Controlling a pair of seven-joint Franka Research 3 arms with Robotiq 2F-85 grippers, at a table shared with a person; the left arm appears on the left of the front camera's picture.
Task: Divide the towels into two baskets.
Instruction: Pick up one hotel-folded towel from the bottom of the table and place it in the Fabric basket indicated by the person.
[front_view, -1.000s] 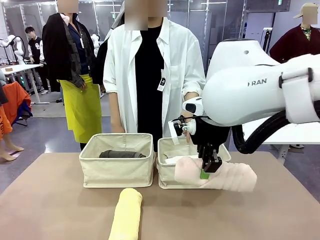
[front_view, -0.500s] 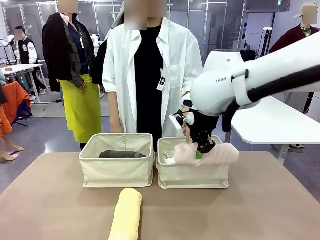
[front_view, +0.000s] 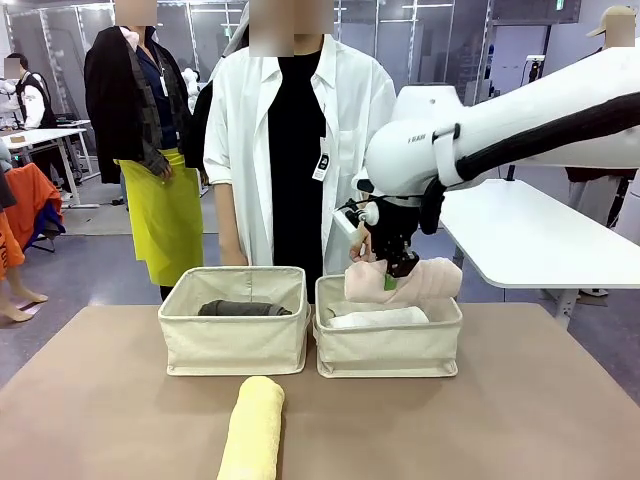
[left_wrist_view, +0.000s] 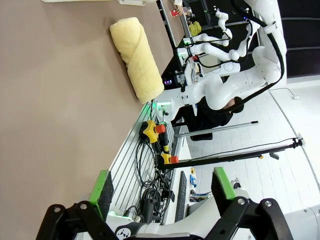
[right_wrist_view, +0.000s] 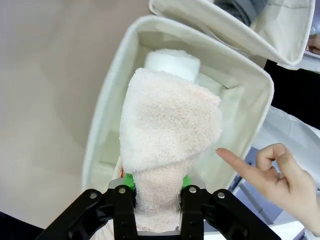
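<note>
1. The yellow towel (front_view: 252, 428) runs off the picture's bottom at the counter's (front_view: 120, 400) near edge.
2. The left basket's (front_view: 235, 345) wall hides the grey towel's (front_view: 243, 308) underside.
3. The pink towel (right_wrist_view: 170, 125) covers most of the white towel (right_wrist_view: 172, 64).

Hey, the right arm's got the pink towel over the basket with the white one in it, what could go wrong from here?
One: the right fingers pinch only a narrow part of the peach-pink towel, so the bulk could sag, unroll or slip out. Two: it is nearly as long as the right basket, so an end might catch on the rim. Three: the person's hand points close beside that basket; lowering might brush it.
</note>
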